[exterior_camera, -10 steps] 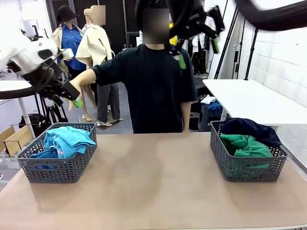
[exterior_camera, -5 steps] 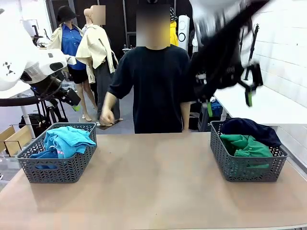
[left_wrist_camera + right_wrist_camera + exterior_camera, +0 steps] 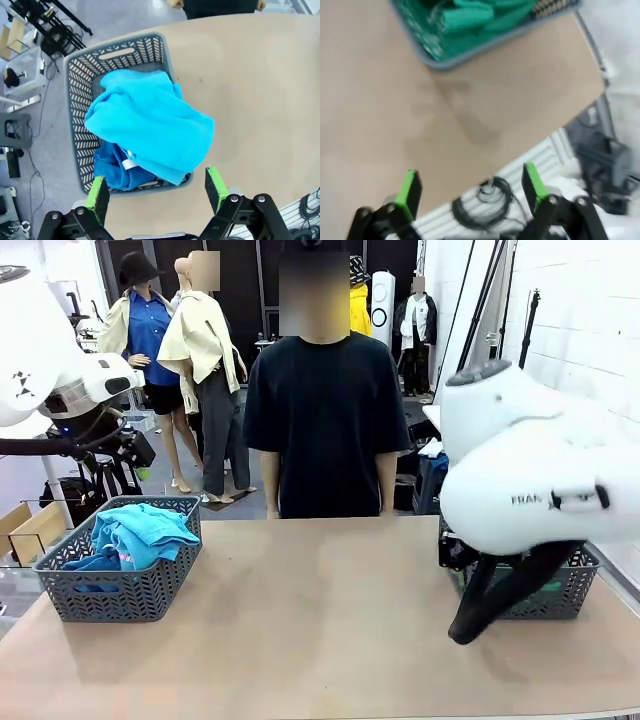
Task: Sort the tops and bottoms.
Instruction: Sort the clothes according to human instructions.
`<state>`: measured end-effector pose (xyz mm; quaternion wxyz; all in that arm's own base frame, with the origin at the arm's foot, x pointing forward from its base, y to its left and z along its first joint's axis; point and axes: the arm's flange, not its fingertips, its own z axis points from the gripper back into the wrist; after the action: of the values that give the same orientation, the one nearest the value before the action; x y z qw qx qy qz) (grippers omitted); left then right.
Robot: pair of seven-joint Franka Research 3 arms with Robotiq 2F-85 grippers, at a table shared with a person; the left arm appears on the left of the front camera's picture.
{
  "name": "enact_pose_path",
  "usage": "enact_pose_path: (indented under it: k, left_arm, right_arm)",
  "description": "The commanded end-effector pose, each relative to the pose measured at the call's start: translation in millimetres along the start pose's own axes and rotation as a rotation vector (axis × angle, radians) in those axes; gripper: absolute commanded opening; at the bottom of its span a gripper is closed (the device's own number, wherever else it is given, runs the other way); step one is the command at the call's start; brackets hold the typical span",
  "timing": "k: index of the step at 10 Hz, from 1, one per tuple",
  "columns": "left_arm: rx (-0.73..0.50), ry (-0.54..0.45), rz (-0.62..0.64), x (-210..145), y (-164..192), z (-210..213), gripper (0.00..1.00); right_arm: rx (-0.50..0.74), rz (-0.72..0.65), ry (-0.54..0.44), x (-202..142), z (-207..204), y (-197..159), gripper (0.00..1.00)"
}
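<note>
The left pincer (image 3: 157, 192) stands wide open with nothing between its green pads (image 3: 97, 197), hanging above the tabletop (image 3: 250, 100). Straight ahead of it, beyond its fingertips, sits the grey basket (image 3: 80, 100) with the bottoms: the turquoise-blue garment (image 3: 150, 122) lies heaped on top, spilling toward the basket's near rim, and the medium blue garment (image 3: 112, 167) is tucked under it, closer to the left finger. A small pale tag shows where the two cloths meet. Past the basket, at the far edge of the tabletop, the person's hands (image 3: 175, 4) just show.

The right pincer (image 3: 470, 192) is likewise spread wide and empty, hovering over bare tabletop near its edge. Ahead of it and slightly toward its left finger is a second grey basket (image 3: 470, 50) holding the bright green top (image 3: 470, 17); the view is blurred, so any other garment there cannot be made out.

In the front view, the right arm (image 3: 530, 480) crosses in front of that second basket and hides most of it, while the basket of bottoms rests at the opposite end of the tabletop under the left arm (image 3: 60, 390). The person (image 3: 325, 420) in the black T-shirt stands at the far side, arms down.
</note>
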<state>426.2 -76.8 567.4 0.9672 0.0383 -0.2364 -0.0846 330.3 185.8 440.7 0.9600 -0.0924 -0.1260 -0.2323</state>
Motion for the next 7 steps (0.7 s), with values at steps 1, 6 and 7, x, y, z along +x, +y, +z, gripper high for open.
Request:
enact_pose_path:
  k: [1, 6, 7]
  left_arm:
    - [-0.02, 0.04, -0.034, 1.0, 5.5, 2.7, 1.0]
    - [-0.009, 0.057, -0.016, -5.6, 12.4, -4.6, 1.0]
    - [-0.009, 0.057, -0.016, -5.6, 12.4, -4.6, 1.0]
  right_arm:
    - [0.218, 0.031, -0.071, 2.6, 32.3, 14.3, 1.0]
    - [0.243, 0.037, -0.12, 6.6, 53.5, 20.6, 1.0]
    - [0.243, 0.037, -0.12, 6.6, 53.5, 20.6, 1.0]
